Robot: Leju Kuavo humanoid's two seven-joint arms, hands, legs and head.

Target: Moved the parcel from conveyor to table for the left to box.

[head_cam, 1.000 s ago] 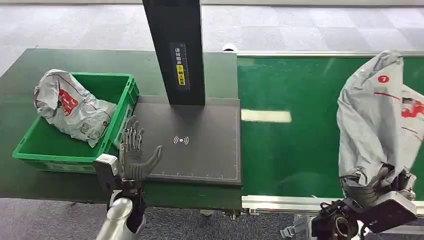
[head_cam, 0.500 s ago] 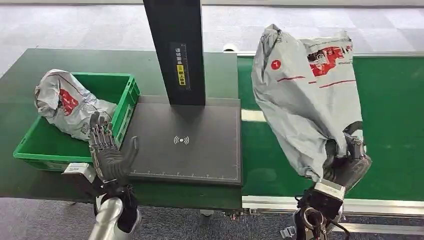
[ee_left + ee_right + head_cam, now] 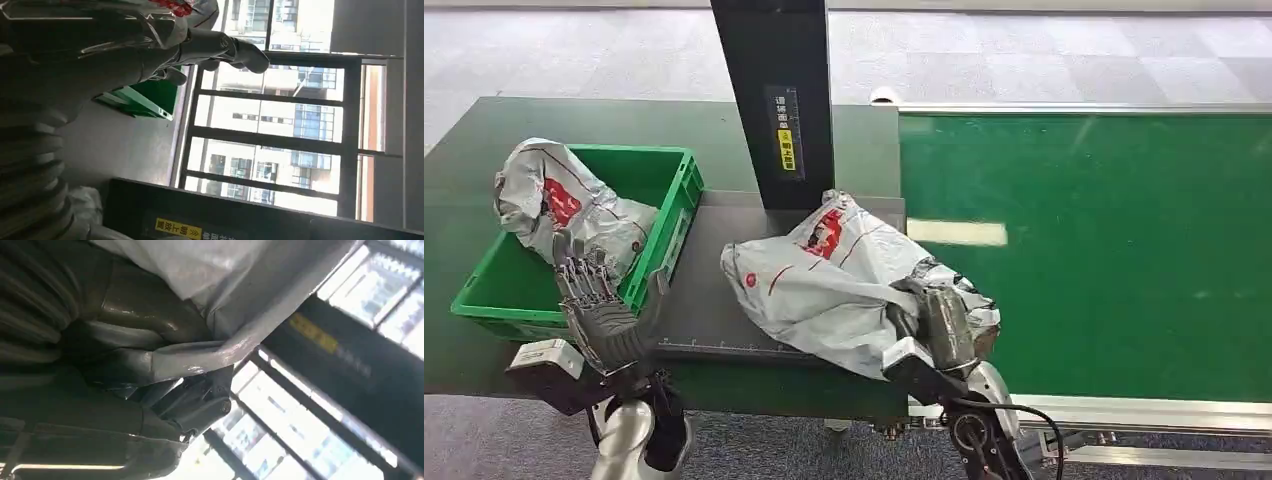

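The right hand (image 3: pixel 939 325) grips the grey parcel (image 3: pixel 824 275), which lies on the dark pad beyond its fingers. The left hand (image 3: pixel 599 310) hovers empty, fingers spread, just before the green box (image 3: pixel 664 215) holding another grey bag (image 3: pixel 564 205).

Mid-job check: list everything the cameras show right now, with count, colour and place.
parcel: 1, grey with red print, lying on the scan pad, held at its near end by the right hand
second parcel: 1, grey with red print, in the bin, leaning over its far left corner
bin: 1, green, on the table left of the scan pad
scan pad: 1, black, between bin and conveyor
post: 1, black with a yellow label, behind the scan pad
table: 1, dark green, on the left
conveyor: 1, bright green, on the right
left hand: raised, fingers apart, at the bin's near edge
right hand: grips the parcel
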